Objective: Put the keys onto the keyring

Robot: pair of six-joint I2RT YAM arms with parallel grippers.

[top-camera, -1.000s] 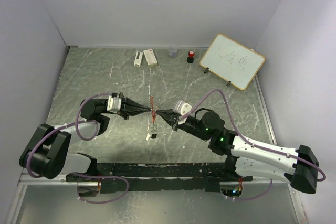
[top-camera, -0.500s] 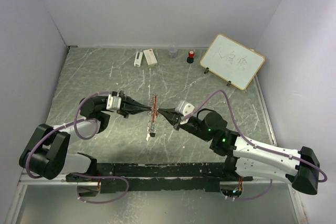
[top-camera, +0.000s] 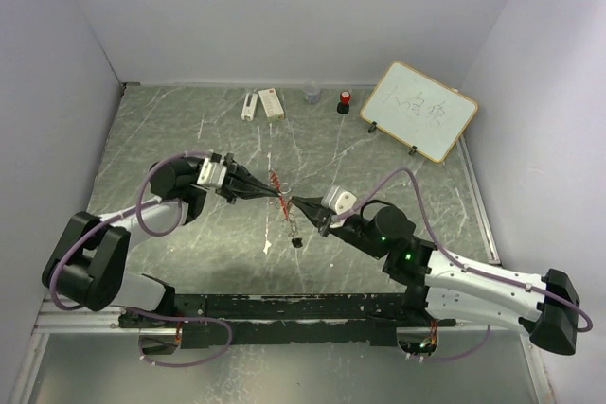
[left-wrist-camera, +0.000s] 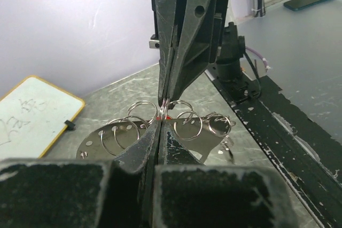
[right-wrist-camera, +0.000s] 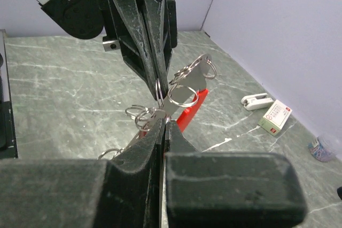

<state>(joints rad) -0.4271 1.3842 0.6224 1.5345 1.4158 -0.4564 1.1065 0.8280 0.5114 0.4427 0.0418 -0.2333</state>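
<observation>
The keyring is held above the table between both grippers: a curved grey plate (left-wrist-camera: 101, 137) with holes, several thin silver rings (left-wrist-camera: 189, 125) and a red oblong fob (right-wrist-camera: 189, 111), which also shows in the top view (top-camera: 275, 180). My left gripper (top-camera: 281, 197) is shut on a ring at the plate's edge, in its own view (left-wrist-camera: 162, 115). My right gripper (top-camera: 294, 203) is shut on the keyring from the opposite side, in its own view (right-wrist-camera: 166, 120). A key with a black tag (top-camera: 296, 243) hangs below the rings. A small white piece (top-camera: 269, 248) lies on the table; I cannot tell if it is the red-tagged key.
At the back stand a tilted whiteboard (top-camera: 418, 111), a red-capped black cylinder (top-camera: 345, 101), a small clear cup (top-camera: 311, 94), a white box (top-camera: 271, 101) and a white clip (top-camera: 249, 106). The black base rail (top-camera: 284, 307) runs along the near edge.
Both grippers shifted a little right with the keyring, the left wrist rising toward the back. The black-tagged key swung right. The small white piece stayed put.
</observation>
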